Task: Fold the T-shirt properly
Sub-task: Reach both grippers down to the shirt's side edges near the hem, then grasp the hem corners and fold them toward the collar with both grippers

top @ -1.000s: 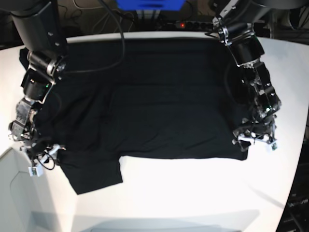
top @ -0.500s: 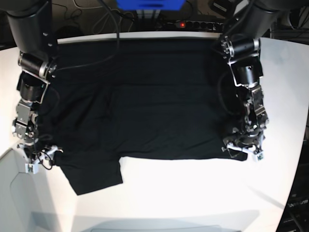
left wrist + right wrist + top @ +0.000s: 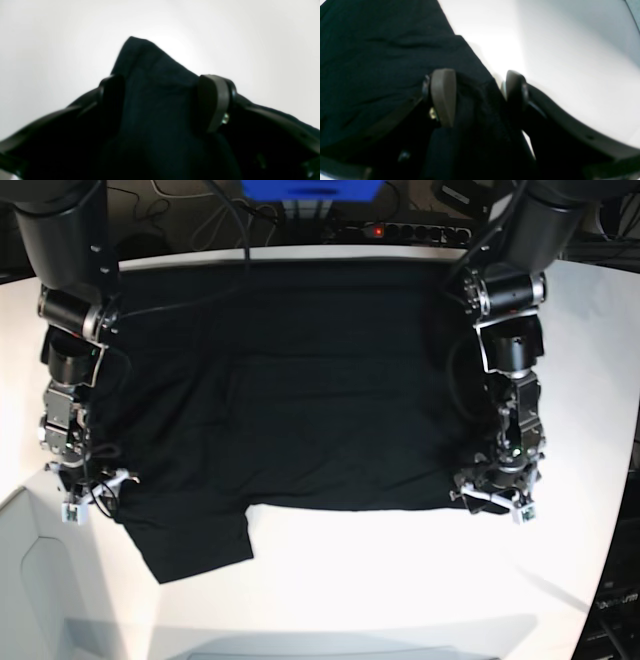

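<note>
- T-shirt (image 3: 300, 400) lies spread flat across my white tabletop (image 3: 400, 580), black, one sleeve jutting toward the near edge.
- My left fingers (image 3: 215, 100) stand wide apart, astride a raised peak of its cloth at one near corner.
- My right fingers (image 3: 443, 96) stand partly apart, straddling its edge at the opposite corner, cloth bunched between them.

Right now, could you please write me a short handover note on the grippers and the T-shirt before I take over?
Left gripper: open, astride a raised corner of the T-shirt.
Right gripper: open, cloth at the shirt's edge bunched between its fingers, not pinched.
Shirt: spread on the white table, one sleeve sticking out at the near edge.
Done: both grippers set at the near corners.
Left: close on the cloth, then all of the folding.
</note>
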Robot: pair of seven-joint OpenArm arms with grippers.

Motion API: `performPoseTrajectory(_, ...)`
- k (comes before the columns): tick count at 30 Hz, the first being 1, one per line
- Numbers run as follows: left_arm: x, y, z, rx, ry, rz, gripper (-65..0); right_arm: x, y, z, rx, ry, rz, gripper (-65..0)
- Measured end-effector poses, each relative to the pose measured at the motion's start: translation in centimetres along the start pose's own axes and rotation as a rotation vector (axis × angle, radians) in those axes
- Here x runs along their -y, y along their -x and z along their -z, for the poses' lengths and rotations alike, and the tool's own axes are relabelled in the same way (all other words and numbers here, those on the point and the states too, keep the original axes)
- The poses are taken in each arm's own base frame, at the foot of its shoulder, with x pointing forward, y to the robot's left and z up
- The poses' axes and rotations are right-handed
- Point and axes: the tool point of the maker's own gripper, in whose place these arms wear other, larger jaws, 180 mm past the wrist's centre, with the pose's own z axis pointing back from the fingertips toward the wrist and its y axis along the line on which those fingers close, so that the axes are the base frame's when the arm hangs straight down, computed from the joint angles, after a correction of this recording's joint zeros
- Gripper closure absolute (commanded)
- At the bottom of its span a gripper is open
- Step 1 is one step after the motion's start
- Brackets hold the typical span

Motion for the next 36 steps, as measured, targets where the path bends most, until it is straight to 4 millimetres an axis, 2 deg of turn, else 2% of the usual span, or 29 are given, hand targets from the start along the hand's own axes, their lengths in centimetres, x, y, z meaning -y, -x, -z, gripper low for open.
performPoseTrajectory(8,-0.5,0.4,0.4,-0.002,-0.006,0.013,-43.5,0.0,0.4,-0.1,0.009,0.0,0.005,-31.9)
performPoseTrajectory(10,-0.7,0.6,0.5,-0.001,-0.008,0.012,-43.0,0.0,0.4,-0.1,0.008,0.0,0.005,-30.1)
performPoseTrajectory(11,-0.7,0.6,0.5,0.0,-0.007,0.013,-40.8,0.0,0.4,-0.1,0.008,0.0,0.004,-27.7)
performPoseTrajectory(13,-0.9,0.7,0.5,-0.002,-0.012,0.02,-31.0,0.0,0.5,-0.1,0.006,0.0,0.005,-21.8)
performPoseTrajectory(17,-1.4,0.7,0.5,-0.005,-0.03,0.016,-4.1,0.1,1.0,-0.3,0.021,0.001,0.019,-7.3)
performPoseTrajectory(18,-1.5,0.7,0.5,-0.008,-0.03,0.013,0.0,0.1,1.0,-0.3,0.02,0.001,0.02,-3.6)
performPoseTrajectory(19,-1.5,0.8,0.5,-0.009,-0.031,0.013,0.0,0.0,1.0,-0.3,0.019,0.0,0.02,0.0)
performPoseTrajectory(21,-1.4,0.8,0.5,-0.01,-0.029,0.012,-1.5,-0.1,1.0,-0.3,0.02,-0.002,0.021,0.0)
performPoseTrajectory(27,-1.1,1.0,0.3,-0.008,-0.022,0.002,0.0,0.0,0.8,-0.3,0.021,-0.003,0.021,0.0)
performPoseTrajectory(33,-0.1,1.3,-1.9,-0.06,0.011,0.046,0.0,0.2,0.3,-1.6,-0.014,-0.009,-0.078,0.0)
performPoseTrajectory(36,0.5,-0.1,-2.8,-0.029,0.024,0.064,0.0,0.0,-1.0,-2.0,0.003,-0.002,-0.104,0.0)
